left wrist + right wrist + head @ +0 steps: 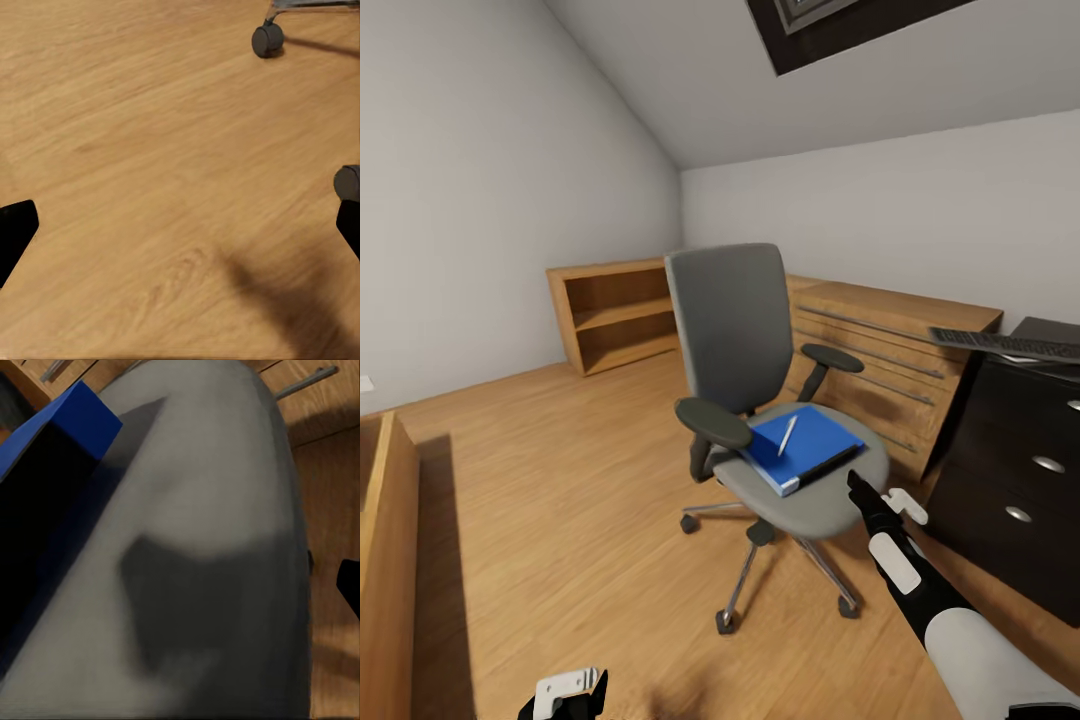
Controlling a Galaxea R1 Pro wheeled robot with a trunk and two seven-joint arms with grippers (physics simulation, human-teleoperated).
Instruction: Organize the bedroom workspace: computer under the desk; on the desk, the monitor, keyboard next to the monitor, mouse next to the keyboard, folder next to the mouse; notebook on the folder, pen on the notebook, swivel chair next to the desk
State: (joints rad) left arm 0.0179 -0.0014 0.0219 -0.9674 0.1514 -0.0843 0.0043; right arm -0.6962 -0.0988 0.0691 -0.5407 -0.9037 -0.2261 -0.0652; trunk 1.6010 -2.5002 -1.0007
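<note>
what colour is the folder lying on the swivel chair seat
Bright blue with a dark spine edge; the flat blue folder on the grey swivel chair shows best in the head view.

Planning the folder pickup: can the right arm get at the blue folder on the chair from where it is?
Probably yes. The right gripper sits just off the seat edge beside the blue folder, whose near side faces it with nothing between. The pen lying on top could slide off, and the armrest is on the far side.
</note>
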